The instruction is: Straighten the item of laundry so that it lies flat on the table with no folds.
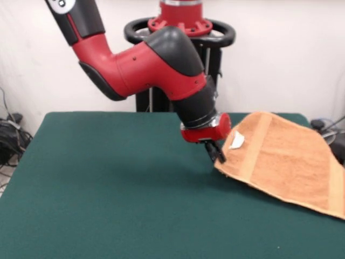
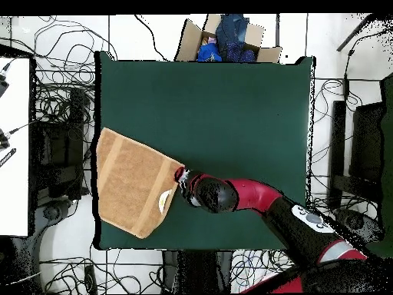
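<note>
The item of laundry (image 1: pixel 285 156) is an orange-tan towel lying spread at the table's right side in the front view, with a band stripe and a small white tag (image 1: pixel 236 141) near its left end. Its right end reaches past the table's edge. My gripper (image 1: pixel 216 152) is down at the towel's left corner and looks shut on that edge. In the overhead view the towel (image 2: pixel 130 180) lies at the table's left edge, with the gripper (image 2: pixel 183 177) at its right corner. The table (image 1: pixel 108 183) is covered in dark green cloth.
A cardboard box (image 2: pixel 222 38) holding blue clothes stands beyond the table's far edge in the overhead view. Cables lie on the floor around the table. The robot's pedestal (image 1: pixel 180 32) stands at the table's back.
</note>
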### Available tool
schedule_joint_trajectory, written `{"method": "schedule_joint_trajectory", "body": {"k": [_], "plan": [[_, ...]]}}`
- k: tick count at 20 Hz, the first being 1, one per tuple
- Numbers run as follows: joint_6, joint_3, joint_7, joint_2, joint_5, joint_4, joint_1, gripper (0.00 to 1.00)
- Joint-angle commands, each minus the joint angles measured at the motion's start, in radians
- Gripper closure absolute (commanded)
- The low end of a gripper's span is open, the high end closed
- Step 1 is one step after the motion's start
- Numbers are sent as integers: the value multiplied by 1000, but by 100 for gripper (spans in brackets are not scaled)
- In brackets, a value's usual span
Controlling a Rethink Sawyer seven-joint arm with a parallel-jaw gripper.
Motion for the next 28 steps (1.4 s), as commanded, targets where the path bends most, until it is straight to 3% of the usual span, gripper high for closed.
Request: {"method": "schedule_joint_trajectory", "body": {"k": [1,9,20,28], "plan": [[148,-7,-204,68,-95,-91,-90,100],[258,49,-289,92,-119,-116,-182,100],[414,131,-435,75,-83,-128,-307,100],[456,151,-504,92,-69,-144,-351,100]]}}
